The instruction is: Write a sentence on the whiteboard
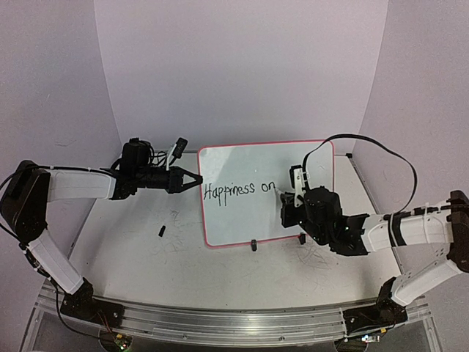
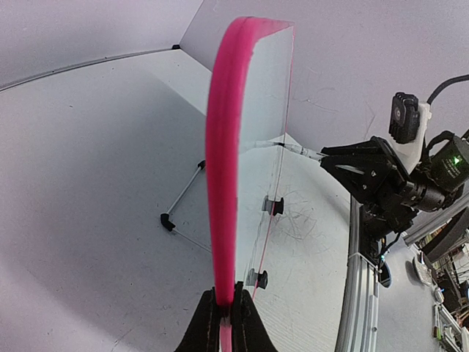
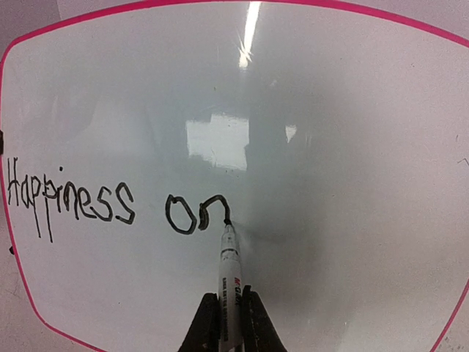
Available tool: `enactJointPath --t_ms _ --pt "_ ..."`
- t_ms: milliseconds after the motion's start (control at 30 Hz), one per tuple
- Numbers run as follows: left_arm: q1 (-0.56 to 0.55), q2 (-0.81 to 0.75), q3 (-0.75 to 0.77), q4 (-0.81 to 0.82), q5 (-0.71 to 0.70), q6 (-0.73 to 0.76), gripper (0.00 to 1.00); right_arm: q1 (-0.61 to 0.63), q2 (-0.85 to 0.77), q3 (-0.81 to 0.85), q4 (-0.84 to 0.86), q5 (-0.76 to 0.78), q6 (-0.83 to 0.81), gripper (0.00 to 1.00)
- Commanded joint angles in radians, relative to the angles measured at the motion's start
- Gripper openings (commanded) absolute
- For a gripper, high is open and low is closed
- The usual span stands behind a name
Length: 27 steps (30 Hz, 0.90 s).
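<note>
You've got the whiteboard [image 1: 256, 165], white with a pinkish-red rim, propped upright on two black clip feet [image 1: 253, 246] on the bench [image 1: 132, 253]. The sentence [image 1: 238, 190] reads "Happiness on" in thin black marker strokes.

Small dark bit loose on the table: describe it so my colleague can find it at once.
Start at the whiteboard standing mid-table, its left edge pinched by the left hand. On the tabletop nearer the robot than that hand, left of the board's lower corner, lies the small black piece: solid and stubby, unlike the faint grey scribbles beside it.
</note>
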Motion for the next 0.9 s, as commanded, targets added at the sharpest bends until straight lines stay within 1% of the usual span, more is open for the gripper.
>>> enactJointPath --t_ms 0,167,300,433,567,800,867 --pt "-0.02 -0.016 0.04 -0.034 0.051 0.032 0.0 -0.004 -0.018 -0.021 -0.028 -0.011 0.034 0.0" --pt "-0.02 -0.014 0.042 -0.034 0.051 0.032 0.0 -0.005 -0.028 -0.006 -0.025 0.001 0.023 0.0" --pt "-0.02 -0.015 0.041 -0.035 0.047 0.032 0.0 -0.005 -0.098 0.01 -0.001 -0.002 -0.004 0.0" --pt "-0.02 -0.024 0.04 -0.037 0.041 0.038 0.0 -0.036 -0.152 -0.038 0.014 0.018 -0.023 0.0" --pt "-0.02 -0.02 0.043 -0.041 0.045 0.039 0.0 -0.052 -0.159 -0.055 0.036 -0.051 -0.047 0.0" --pt "-0.02 -0.025 0.041 -0.043 0.04 0.041 0.0 -0.054 -0.123 -0.043 0.072 -0.081 -0.088 0.0" --pt "-0.02 -0.025 0.04 -0.044 0.039 0.042 0.0 -0.054 -0.115 -0.04 0.076 -0.068 -0.087 0.0"
